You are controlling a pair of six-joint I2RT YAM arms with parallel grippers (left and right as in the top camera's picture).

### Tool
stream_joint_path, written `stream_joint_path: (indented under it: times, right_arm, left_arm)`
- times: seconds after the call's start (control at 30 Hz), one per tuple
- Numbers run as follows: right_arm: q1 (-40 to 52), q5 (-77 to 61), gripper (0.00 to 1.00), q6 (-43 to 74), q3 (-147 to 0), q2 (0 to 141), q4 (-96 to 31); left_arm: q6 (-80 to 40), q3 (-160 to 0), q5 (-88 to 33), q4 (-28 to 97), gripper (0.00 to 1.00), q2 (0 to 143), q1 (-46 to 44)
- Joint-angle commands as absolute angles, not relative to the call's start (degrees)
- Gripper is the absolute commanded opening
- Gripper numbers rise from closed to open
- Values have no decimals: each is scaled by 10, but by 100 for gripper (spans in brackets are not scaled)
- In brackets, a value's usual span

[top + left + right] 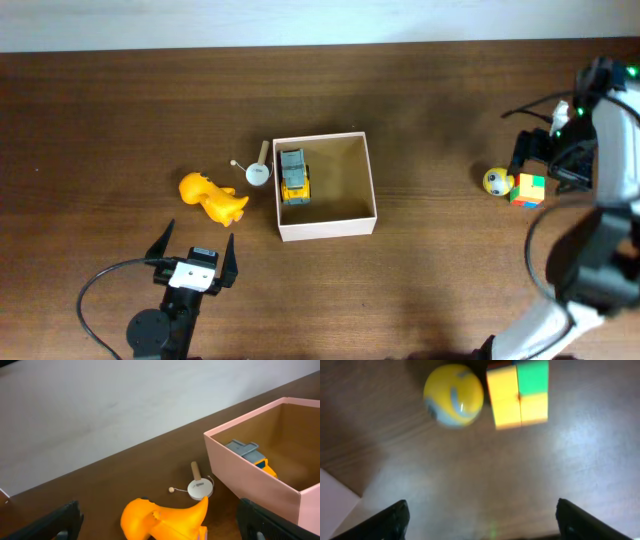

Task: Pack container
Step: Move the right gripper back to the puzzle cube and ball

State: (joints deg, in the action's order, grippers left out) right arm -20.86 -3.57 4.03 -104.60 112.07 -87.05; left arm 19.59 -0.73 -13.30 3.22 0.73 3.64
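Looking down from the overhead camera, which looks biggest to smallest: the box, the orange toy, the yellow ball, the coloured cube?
1. the box, by far the largest
2. the orange toy
3. the cube and the yellow ball: they look about alike, so I won't rank them.

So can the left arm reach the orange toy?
Probably yes. The left gripper is open and pointed at the orange toy, which lies close in front of it with nothing in between.
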Motion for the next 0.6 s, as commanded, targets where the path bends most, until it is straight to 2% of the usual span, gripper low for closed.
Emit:
stream_joint_path:
  times: [0.0, 0.17, 0.43, 0.57]
  right_arm:
    - [-208, -10, 90, 36, -986, 1014, -854]
    - [-208, 77, 94, 67, -871, 935, -779]
    - [-208, 92, 99, 59, -727, 946, -540]
    - [-208, 117, 99, 47, -717, 953, -482]
  left_arm:
    - [203, -5, -133, 35, 99, 3, 39]
    - [203, -5, -133, 35, 99, 3, 39]
    - [203, -5, -133, 35, 99, 3, 39]
    - [203, -5, -133, 35, 99, 3, 39]
